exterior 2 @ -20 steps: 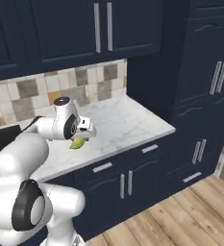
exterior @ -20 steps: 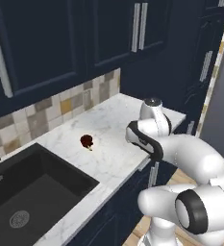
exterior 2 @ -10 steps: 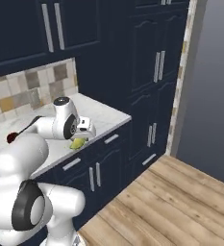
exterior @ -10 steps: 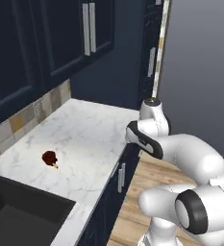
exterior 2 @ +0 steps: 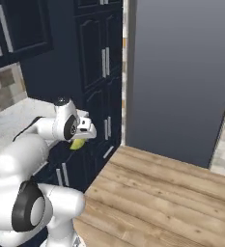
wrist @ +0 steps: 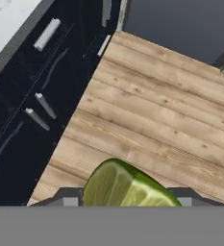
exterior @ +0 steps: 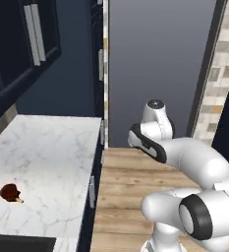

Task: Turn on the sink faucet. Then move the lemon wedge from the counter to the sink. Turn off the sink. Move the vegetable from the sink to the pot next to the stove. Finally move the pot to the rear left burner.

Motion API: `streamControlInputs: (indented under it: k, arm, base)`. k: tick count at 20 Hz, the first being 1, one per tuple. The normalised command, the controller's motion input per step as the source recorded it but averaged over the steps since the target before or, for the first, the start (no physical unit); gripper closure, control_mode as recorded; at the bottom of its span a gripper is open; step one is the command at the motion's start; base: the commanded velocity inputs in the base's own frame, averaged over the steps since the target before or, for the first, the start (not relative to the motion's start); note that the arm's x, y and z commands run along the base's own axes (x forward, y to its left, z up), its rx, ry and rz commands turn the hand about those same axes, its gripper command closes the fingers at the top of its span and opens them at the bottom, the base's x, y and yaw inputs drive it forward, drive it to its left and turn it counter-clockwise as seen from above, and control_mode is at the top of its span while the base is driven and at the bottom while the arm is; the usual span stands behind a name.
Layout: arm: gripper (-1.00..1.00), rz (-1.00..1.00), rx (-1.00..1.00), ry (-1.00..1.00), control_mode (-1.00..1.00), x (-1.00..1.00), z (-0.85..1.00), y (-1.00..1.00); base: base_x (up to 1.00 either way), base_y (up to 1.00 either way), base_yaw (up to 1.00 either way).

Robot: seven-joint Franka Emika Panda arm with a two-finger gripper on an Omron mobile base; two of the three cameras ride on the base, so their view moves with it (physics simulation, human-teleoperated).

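We see a dark reddish-brown lump (exterior: 10, 193) on the counter (exterior: 47, 152), about midway between its front and back edges. Right of the counter, past its end and above the wooden floor (exterior 2: 162, 193), the gripper (exterior 2: 78, 142) pinches the lemon wedge (wrist: 125, 186) between its 2 fingers.

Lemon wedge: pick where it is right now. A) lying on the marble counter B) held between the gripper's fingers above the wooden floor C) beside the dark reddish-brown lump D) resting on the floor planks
B: the hand view shows the lemon wedge between the finger tips of the gripper, with the wooden floor beneath.
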Motion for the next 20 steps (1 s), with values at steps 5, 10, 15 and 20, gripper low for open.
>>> streamControlInputs:
  k: [5, 10, 15, 20]
  arm:
    - [1.0, 0.0, 0.0, 0.0, 1.0, 0.0, 0.0, 0.0]
    - [1.0, 0.0, 0.0, 0.0, 1.0, 0.0, 0.0, 0.0]
    - [1.0, 0.0, 0.0, 0.0, 1.0, 0.0, 0.0, 0.0]
    - [1.0, 0.0, 0.0, 0.0, 1.0, 0.0, 0.0, 0.0]
  base:
    - [0.0, -0.18, -0.52]
    - [0.0, -0.19, -0.51]
    - [0.0, -0.23, -0.51]
    - [0.0, -0.26, -0.51]
